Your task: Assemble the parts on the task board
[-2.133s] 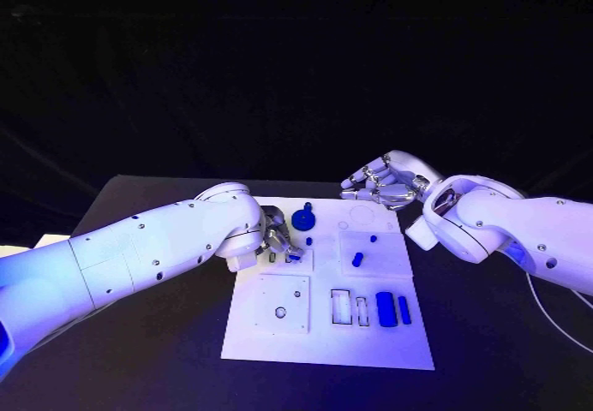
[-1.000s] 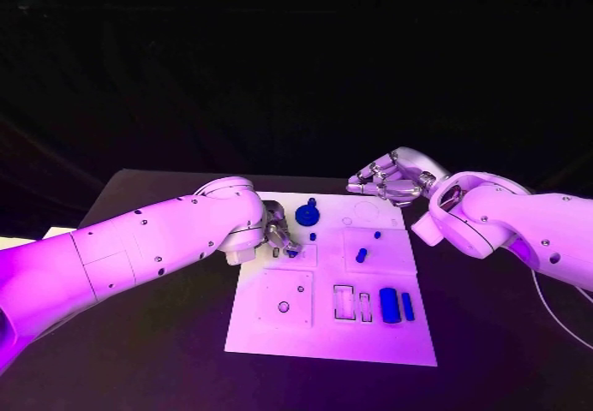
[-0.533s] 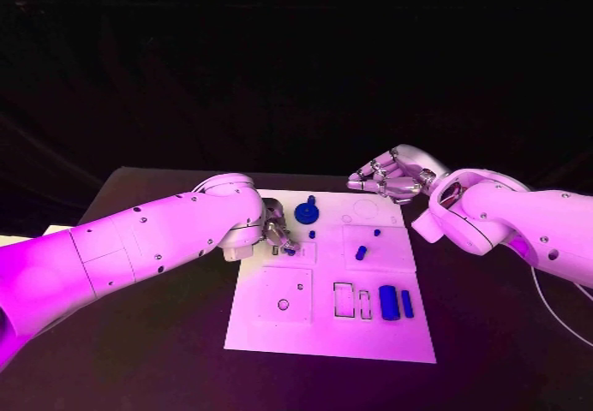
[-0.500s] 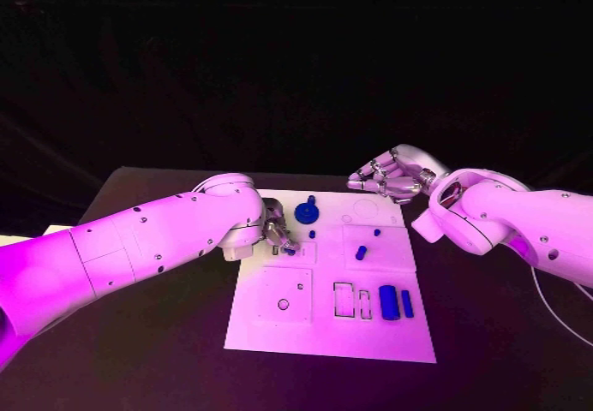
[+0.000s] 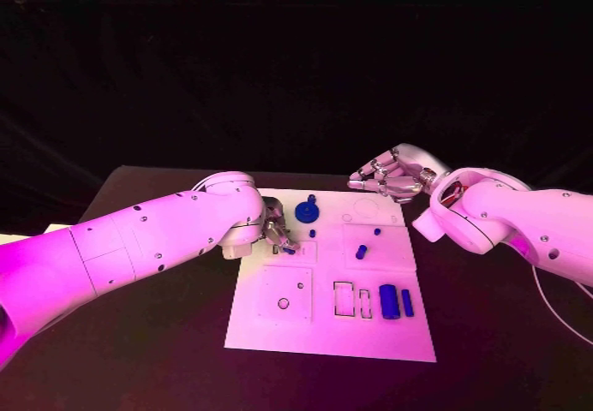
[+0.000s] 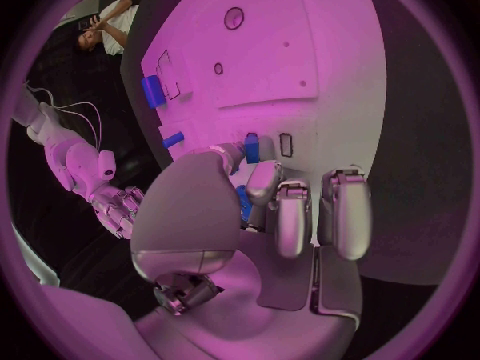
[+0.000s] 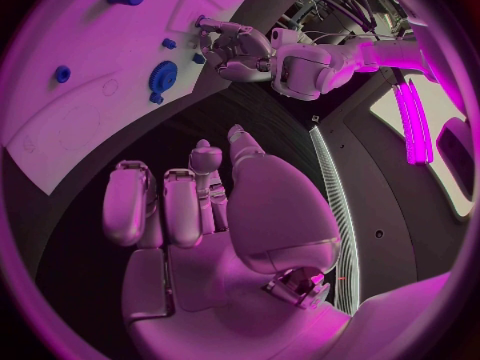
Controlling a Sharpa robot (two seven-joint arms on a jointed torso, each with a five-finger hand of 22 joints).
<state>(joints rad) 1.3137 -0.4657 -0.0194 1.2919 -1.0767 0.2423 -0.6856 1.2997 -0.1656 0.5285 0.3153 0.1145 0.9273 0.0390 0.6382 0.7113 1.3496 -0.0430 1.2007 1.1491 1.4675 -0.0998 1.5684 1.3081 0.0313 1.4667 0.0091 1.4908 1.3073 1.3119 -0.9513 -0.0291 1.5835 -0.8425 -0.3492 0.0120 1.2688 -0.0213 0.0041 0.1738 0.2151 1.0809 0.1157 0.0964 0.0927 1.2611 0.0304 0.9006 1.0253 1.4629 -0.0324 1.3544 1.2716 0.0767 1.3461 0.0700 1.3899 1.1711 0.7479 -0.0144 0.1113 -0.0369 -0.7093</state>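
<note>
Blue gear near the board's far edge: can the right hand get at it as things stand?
Probably yes. The gear lies uncovered on the task board; the right hand hovers at the far edge holding nothing, and the left hand sits nearer, beside it.

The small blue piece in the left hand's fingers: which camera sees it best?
The left wrist view: the small blue piece stands close-up, pinched between the left hand's fingertips above the white task board. The head view shows a speck; the right wrist view, a distant dot.
</note>
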